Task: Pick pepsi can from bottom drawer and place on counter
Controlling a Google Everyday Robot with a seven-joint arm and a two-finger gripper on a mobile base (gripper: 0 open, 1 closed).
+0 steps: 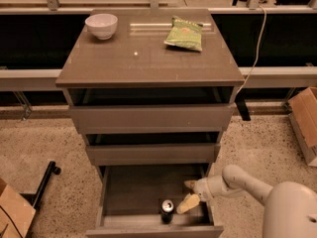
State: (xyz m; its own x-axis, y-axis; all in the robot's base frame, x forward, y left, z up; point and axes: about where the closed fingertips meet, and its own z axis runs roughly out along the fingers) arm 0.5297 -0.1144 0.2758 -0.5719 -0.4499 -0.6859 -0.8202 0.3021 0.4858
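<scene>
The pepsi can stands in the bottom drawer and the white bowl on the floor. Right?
No: the camera view shows the white bowl on the counter. The pepsi can does stand in the bottom drawer, the open gripper beside it.

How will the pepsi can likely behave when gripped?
The upright pepsi can is narrow, so a sideways nudge probably tips it and lets it roll. Its smooth wall may slip. The gripper sits open just beside it.

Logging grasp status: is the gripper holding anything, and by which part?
Nothing held. The open gripper sits in the bottom drawer, beside the upright pepsi can, not around it.
</scene>
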